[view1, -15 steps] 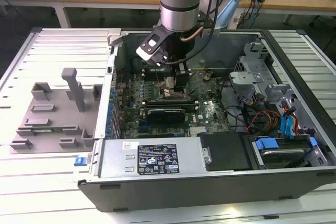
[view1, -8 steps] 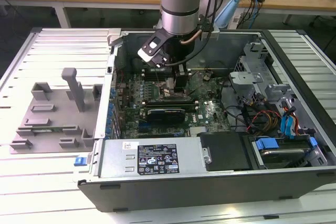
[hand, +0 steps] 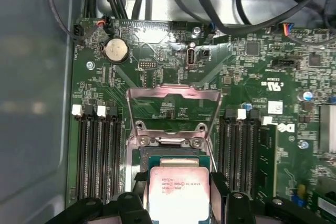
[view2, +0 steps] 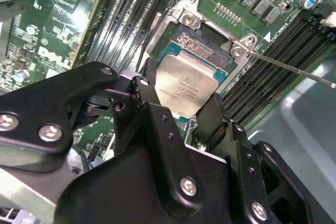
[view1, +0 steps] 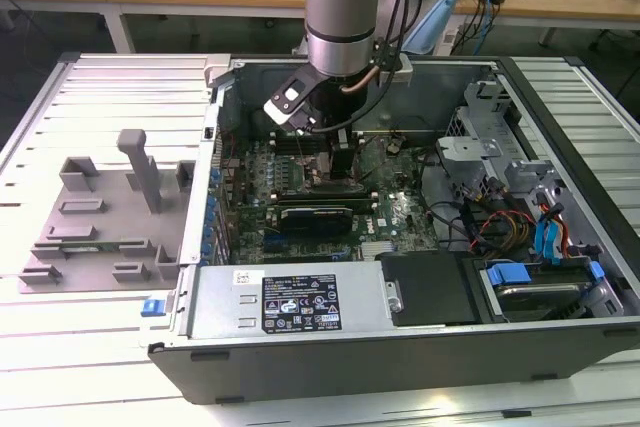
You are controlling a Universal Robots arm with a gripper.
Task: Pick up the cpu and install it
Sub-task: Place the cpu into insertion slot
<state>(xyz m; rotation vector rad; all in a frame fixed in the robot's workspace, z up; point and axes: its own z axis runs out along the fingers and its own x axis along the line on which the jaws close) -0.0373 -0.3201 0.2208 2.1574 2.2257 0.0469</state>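
- The arm reaches down into the open computer case (view1: 330, 327), which lies on the slatted white table (view1: 100, 87).
- The claw (view1: 340, 162) hangs low over the green motherboard (view1: 400, 212), about mid-case in the exterior view.
- In both wrist views the claw (view2: 181, 103) (hand: 178, 195) is clenched on the cpu (view2: 184, 87) (hand: 178, 190). One black finger (view2: 146, 92) presses on one edge and the other sits against the opposite edge.
- The cpu is silvery side up, directly over the socket (hand: 173, 156) (view2: 202, 38) and partly covering it. Whether it already rests in the socket cannot be told.
- The socket's metal load plate (hand: 173, 106) stands swung open on the far side of the cpu, and the thin lever (view2: 289, 69) sticks out sideways.
- Black memory slots (hand: 97, 150) run along both sides of the socket.
- A grey tray (view1: 100, 217) lies on the table at the exterior view's left, well apart from the claw.
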